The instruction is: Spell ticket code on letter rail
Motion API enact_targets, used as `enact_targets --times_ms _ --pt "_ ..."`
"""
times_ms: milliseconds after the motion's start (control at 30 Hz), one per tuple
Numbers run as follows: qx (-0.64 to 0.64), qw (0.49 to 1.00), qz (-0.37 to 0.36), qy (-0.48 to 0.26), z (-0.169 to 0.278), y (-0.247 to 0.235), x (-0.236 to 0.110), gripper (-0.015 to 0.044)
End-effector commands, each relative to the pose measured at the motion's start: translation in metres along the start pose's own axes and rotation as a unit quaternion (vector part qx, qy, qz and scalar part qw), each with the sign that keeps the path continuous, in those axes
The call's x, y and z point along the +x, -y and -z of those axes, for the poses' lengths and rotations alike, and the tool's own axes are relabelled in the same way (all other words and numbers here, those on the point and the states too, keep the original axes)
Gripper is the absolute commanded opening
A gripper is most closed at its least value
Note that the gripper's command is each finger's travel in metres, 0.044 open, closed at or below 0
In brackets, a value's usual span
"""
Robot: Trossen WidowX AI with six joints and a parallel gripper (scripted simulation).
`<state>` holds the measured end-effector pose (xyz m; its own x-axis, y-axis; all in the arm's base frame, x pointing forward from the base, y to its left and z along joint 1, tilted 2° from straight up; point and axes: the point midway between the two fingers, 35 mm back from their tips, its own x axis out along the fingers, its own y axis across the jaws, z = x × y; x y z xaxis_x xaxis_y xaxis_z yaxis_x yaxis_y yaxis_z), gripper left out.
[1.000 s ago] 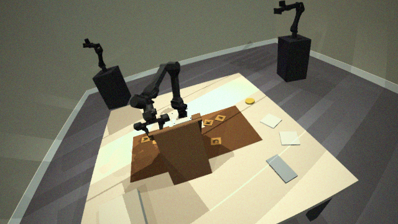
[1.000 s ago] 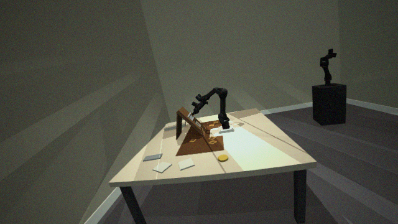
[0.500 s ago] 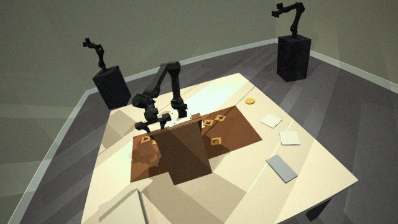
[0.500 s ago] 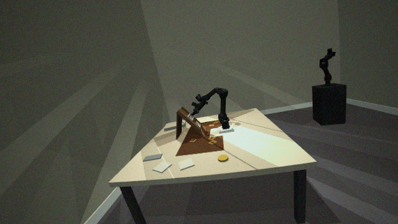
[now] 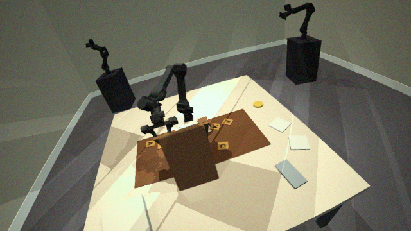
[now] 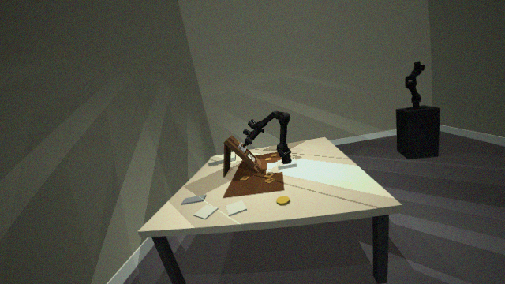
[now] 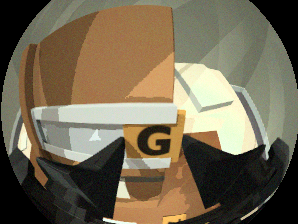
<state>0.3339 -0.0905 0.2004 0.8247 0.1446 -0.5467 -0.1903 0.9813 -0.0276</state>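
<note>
My gripper is shut on an orange tile marked G. It holds the tile against the face of the tilted brown board, in line with the right end of the grey letter rail. In the top view the board's back hides the rail and the held tile. More orange letter tiles lie on the brown mat: an X tile, one beside it, one in front, and one left of the board.
A yellow disc lies off the mat. Two white cards and a grey card lie toward the table edge. The arm's base stands just behind the board. Two black pedestals stand on the floor beyond the table.
</note>
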Motion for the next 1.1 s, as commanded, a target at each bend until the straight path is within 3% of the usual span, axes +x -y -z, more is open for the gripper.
enact_targets --times_ms 0,1067 --pt "0.0 1.0 0.003 0.002 -0.001 -0.001 -0.001 0.0" --pt "0.001 1.0 0.003 0.002 -0.001 -0.023 -0.002 0.0"
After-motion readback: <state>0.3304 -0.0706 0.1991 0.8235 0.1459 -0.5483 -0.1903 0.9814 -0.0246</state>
